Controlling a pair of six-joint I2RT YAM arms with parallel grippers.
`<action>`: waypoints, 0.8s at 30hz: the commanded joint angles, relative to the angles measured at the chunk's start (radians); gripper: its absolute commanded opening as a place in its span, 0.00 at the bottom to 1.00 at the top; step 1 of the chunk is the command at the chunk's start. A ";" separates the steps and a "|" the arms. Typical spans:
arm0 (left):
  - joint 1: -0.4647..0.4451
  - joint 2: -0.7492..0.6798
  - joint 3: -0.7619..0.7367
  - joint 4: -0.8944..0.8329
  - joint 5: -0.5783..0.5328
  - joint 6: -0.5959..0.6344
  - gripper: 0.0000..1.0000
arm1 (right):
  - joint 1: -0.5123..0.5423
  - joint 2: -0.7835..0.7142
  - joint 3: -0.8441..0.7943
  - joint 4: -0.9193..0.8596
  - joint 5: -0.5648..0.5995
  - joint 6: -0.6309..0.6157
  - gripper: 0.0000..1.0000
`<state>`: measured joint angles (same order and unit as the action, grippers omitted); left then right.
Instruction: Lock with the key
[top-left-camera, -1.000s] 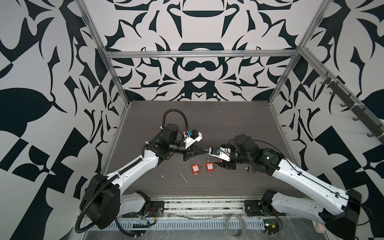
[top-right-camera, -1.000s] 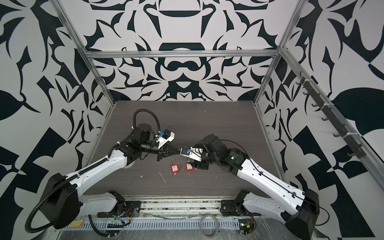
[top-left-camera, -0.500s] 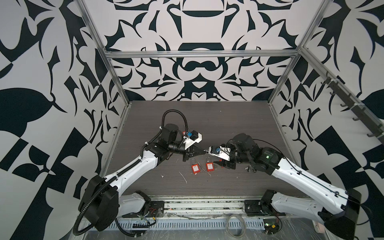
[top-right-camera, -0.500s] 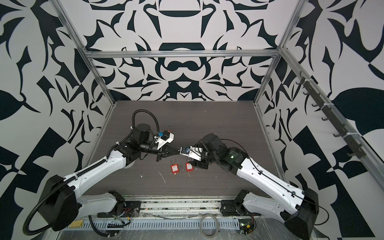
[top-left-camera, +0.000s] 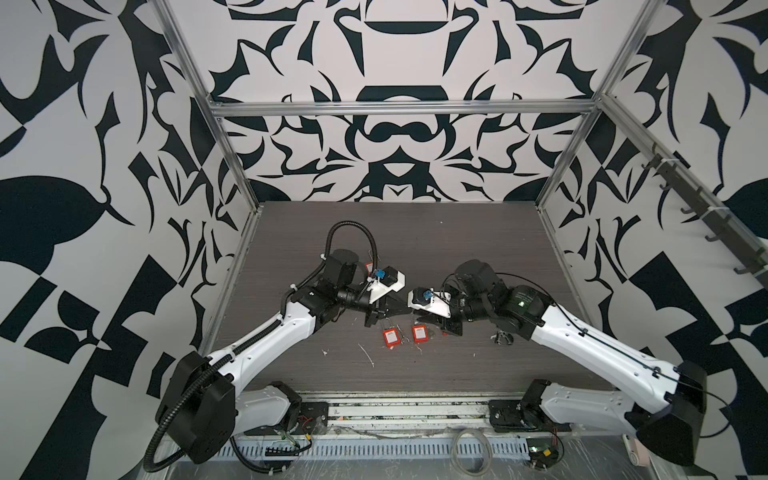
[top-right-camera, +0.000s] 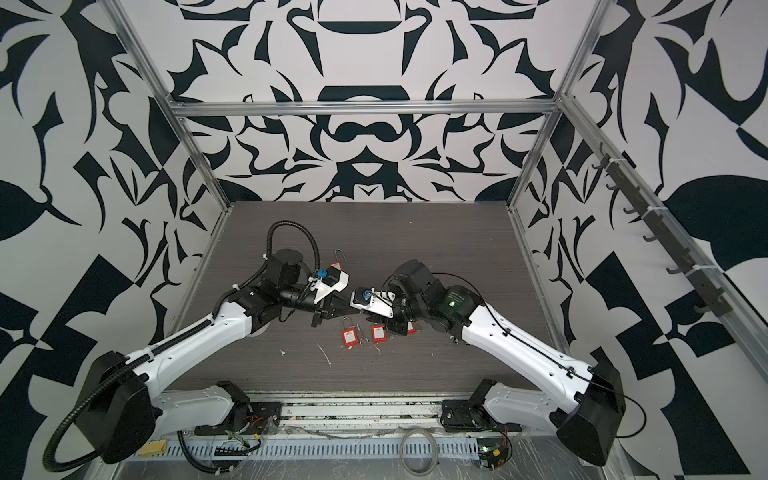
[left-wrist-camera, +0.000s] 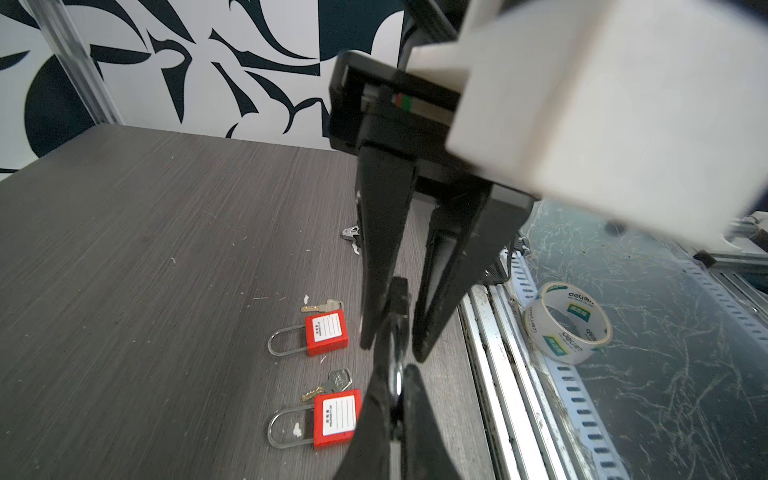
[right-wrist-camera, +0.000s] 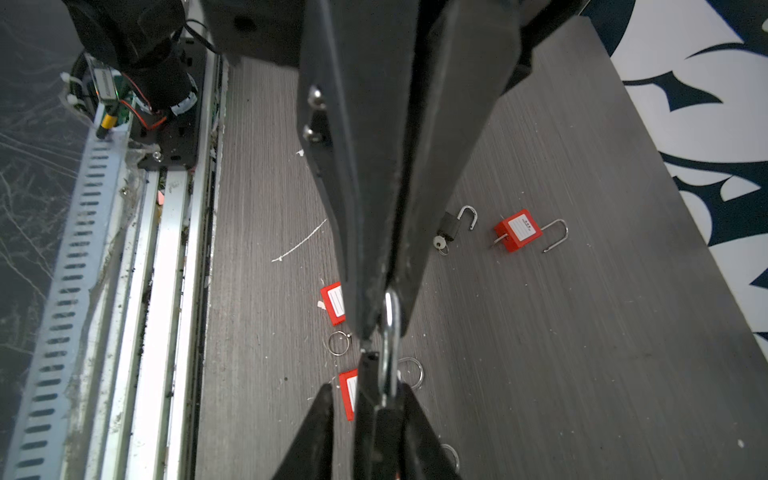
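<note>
**Item 1.** Left gripper (left-wrist-camera: 394, 374): jaws clamped on the steel shackle (right-wrist-camera: 391, 320) of a black padlock (left-wrist-camera: 400, 297), which is held in the air, tip to tip with the right gripper (right-wrist-camera: 365, 386).

**Item 2.** Right gripper: jaws narrow, straddling the padlock's body. A slit shows beside one finger. Contact on the other side is hard to judge.

**Item 3.** Red padlocks (top-left-camera: 390, 337) (top-left-camera: 418, 332), three: flat on the table (top-left-camera: 457, 249) just below both grippers, shackles closed, a key (left-wrist-camera: 332, 382) at the base of each.

**Item 4.** Loose black padlock (right-wrist-camera: 453, 224): on the table beyond the left gripper, toward the back wall, shackle open.

**Item 5.** Open red padlock (right-wrist-camera: 518, 230): near item 4, farther from the grippers, shackle open.

**Item 6.** Tape roll (left-wrist-camera: 565, 324): off the table past the front rail, well apart from both grippers.
</note>
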<state>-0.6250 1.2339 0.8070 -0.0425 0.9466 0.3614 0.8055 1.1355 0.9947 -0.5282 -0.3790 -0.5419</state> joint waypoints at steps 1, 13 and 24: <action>-0.004 -0.020 0.026 -0.042 0.027 0.039 0.00 | -0.002 -0.025 0.028 -0.012 -0.032 0.004 0.24; -0.043 -0.047 0.007 -0.040 -0.006 0.079 0.00 | -0.002 -0.023 0.044 -0.020 -0.100 0.016 0.01; -0.126 -0.076 -0.057 0.058 -0.077 0.122 0.00 | -0.014 -0.023 0.075 0.027 -0.214 0.049 0.00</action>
<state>-0.7273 1.1805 0.7757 -0.0544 0.8566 0.4614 0.7914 1.1248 1.0012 -0.6121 -0.5022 -0.5110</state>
